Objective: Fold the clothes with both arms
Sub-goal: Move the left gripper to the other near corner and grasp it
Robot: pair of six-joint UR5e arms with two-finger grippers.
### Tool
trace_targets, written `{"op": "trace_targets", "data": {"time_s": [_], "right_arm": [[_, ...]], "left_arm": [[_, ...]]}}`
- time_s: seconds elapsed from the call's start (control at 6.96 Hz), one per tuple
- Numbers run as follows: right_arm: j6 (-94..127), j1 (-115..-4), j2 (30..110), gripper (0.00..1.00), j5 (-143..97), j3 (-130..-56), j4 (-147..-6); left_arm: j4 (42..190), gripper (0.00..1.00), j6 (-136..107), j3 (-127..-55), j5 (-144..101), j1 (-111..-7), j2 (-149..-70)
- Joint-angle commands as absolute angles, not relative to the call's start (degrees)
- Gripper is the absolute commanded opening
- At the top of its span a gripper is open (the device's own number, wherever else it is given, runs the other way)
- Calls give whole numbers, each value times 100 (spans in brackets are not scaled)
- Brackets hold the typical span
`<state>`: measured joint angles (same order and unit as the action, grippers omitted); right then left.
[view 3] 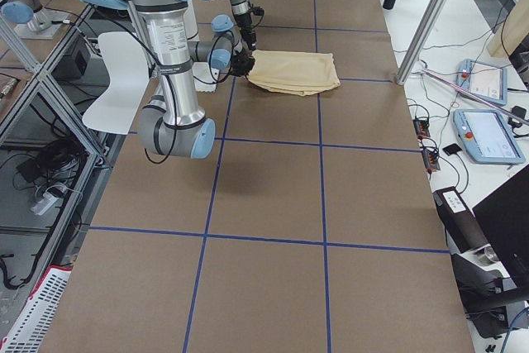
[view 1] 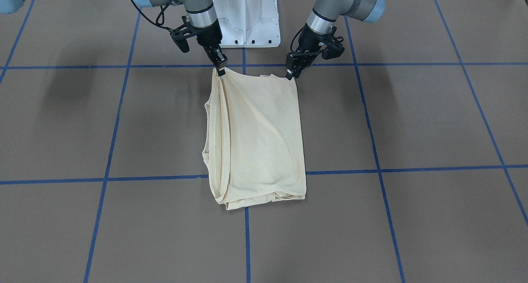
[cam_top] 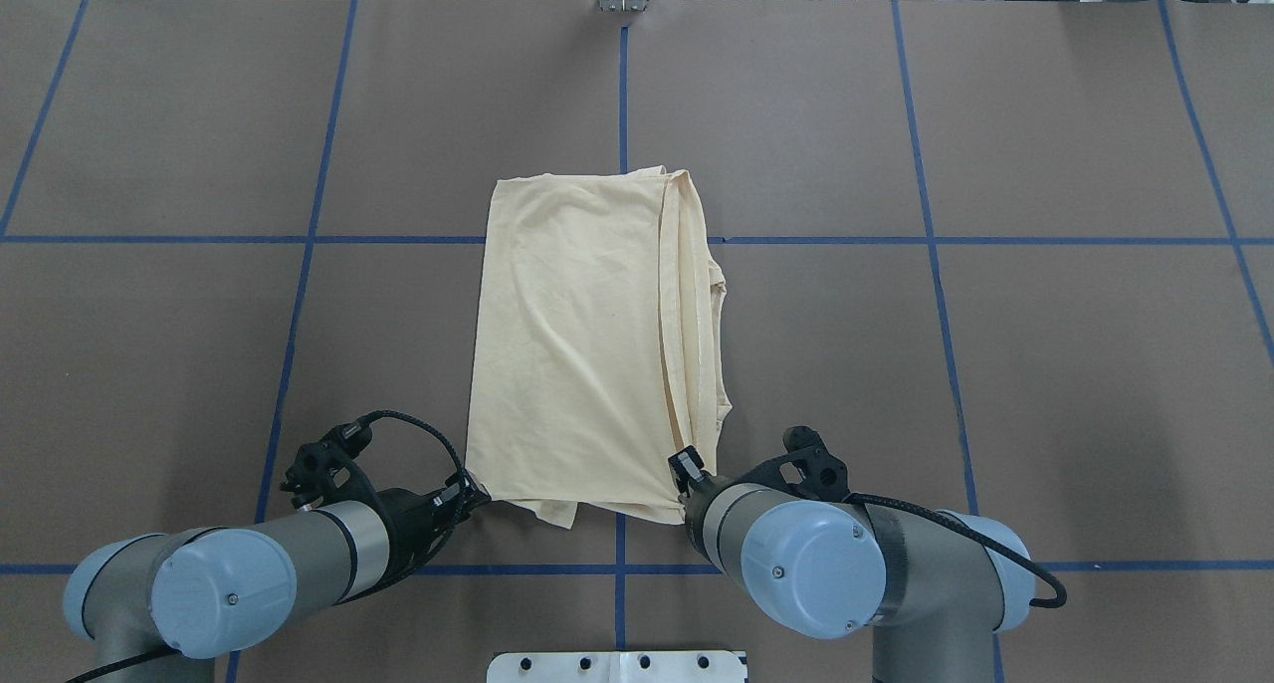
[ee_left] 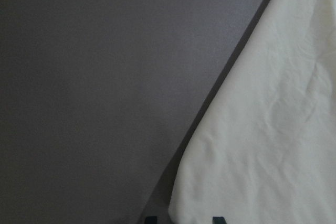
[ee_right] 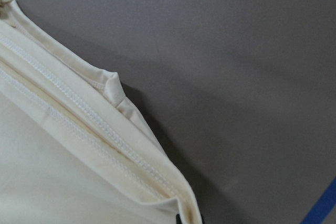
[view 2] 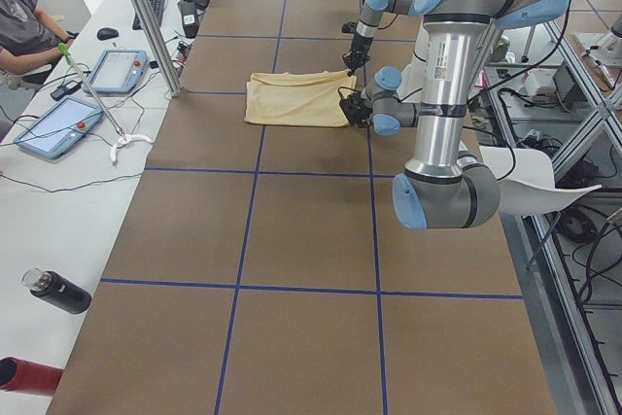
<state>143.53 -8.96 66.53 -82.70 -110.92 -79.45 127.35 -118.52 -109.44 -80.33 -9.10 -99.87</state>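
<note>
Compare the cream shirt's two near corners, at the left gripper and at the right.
On the pale cream folded shirt, the corner at the black right gripper shows stacked stitched hems; the corner at the black left gripper is smooth cloth. The right one is pinched up into a peak; the left one lies flatter, grip unclear. Both share one short edge.

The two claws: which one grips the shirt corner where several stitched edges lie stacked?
The right claw; its corner of the shirt shows layered hems, while the left claw is closing on a smooth corner.
</note>
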Motion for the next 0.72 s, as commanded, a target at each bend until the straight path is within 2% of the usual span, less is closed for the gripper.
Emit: {"op": "trace_targets", "data": {"time_s": [0.0, 0.57], "right_arm": [[14353, -896, 6653, 0, -8271, -11092, -7945], [14361, -905, 6671, 0, -8262, -11136, -7945]], "left_arm": [[12735, 0, -11944, -10951, -8025, -905, -9984], [12744, 0, -11857, -11213, -8068, -905, -9748]]}}
